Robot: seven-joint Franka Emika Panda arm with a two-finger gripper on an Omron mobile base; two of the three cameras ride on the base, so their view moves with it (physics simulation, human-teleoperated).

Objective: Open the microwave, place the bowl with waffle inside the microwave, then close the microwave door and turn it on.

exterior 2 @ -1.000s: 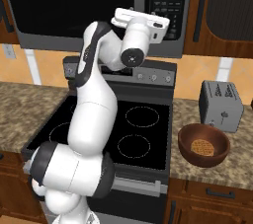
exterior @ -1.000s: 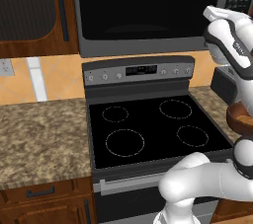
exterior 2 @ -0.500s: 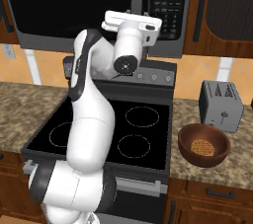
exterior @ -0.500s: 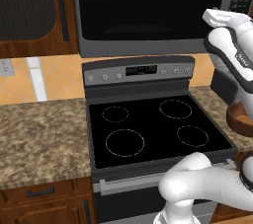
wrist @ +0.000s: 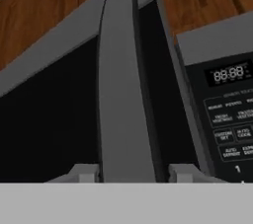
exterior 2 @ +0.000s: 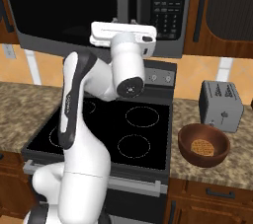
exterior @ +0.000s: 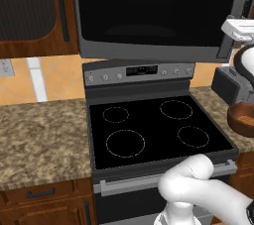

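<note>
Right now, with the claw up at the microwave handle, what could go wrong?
1. In the hand view the fingertips straddle the door handle only at its lower end; the claw has closed there and could slip off as the microwave door is pulled further.
2. The button panel sits just beside the handle, so a sideways drift might press a key.
3. The bowl with waffle rests by the toaster near the counter's front; a wide arm swing could knock it.
</note>
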